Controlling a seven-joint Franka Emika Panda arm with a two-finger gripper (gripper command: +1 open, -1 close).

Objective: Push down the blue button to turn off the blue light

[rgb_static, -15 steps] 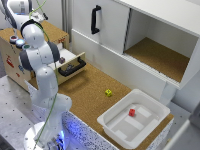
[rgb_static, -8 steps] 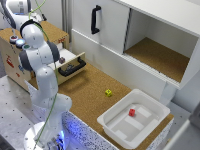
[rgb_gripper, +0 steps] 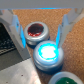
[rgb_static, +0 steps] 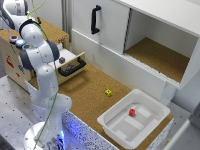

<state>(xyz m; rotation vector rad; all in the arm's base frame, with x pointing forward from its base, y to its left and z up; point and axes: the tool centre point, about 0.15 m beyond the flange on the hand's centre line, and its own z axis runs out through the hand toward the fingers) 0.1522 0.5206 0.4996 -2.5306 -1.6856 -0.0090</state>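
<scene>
In the wrist view the blue button (rgb_gripper: 48,52) sits close below me, its cap lit by the pale blue-white light (rgb_gripper: 47,50). The red-capped button (rgb_gripper: 36,31) is just beyond it. My gripper (rgb_gripper: 42,39) is open and empty, with one finger (rgb_gripper: 18,29) on each side of the two buttons, above them and not touching. In the exterior view the blue light (rgb_static: 19,43) glows on top of the wooden box (rgb_static: 47,31) at the exterior view's left, under my hand (rgb_static: 12,10).
Part of a green button (rgb_gripper: 62,80) sits beside the blue one. An open drawer (rgb_static: 70,64) with a black handle juts from the box. A white tub (rgb_static: 150,107) holds a red block (rgb_static: 132,112). A yellow block (rgb_static: 108,92) lies on the cork. A blue-violet glow (rgb_static: 70,127) shows at the arm's base.
</scene>
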